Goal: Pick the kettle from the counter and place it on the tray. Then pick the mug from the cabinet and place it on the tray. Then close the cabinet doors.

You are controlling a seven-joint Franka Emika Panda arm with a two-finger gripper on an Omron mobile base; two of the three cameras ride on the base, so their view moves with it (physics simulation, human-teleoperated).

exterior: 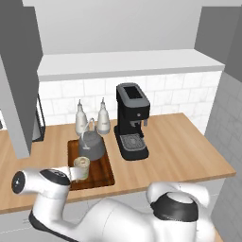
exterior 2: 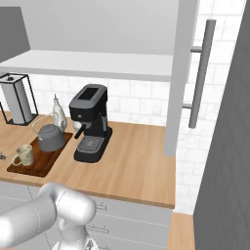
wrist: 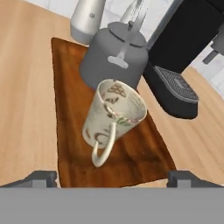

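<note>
While hanging wide above the long light wooden counter (exterior: 179,151), sitting on the flat dark brown wooden tray (wrist: 65,109): squat dark grey metal kettle (wrist: 114,57) at the back, small cream patterned mug (wrist: 114,116) just before it; two-finger gripper (wrist: 113,177) spreading apart, pinching nothing.

No readable text, label, brand or number anywhere; the small cream mug (wrist: 114,117) ahead of the fingertips bears only a coloured pattern.

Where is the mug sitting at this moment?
The mug stands upright on the tray, at its near end just in front of the kettle, with the coffee machine on the counter beside the tray.
</note>
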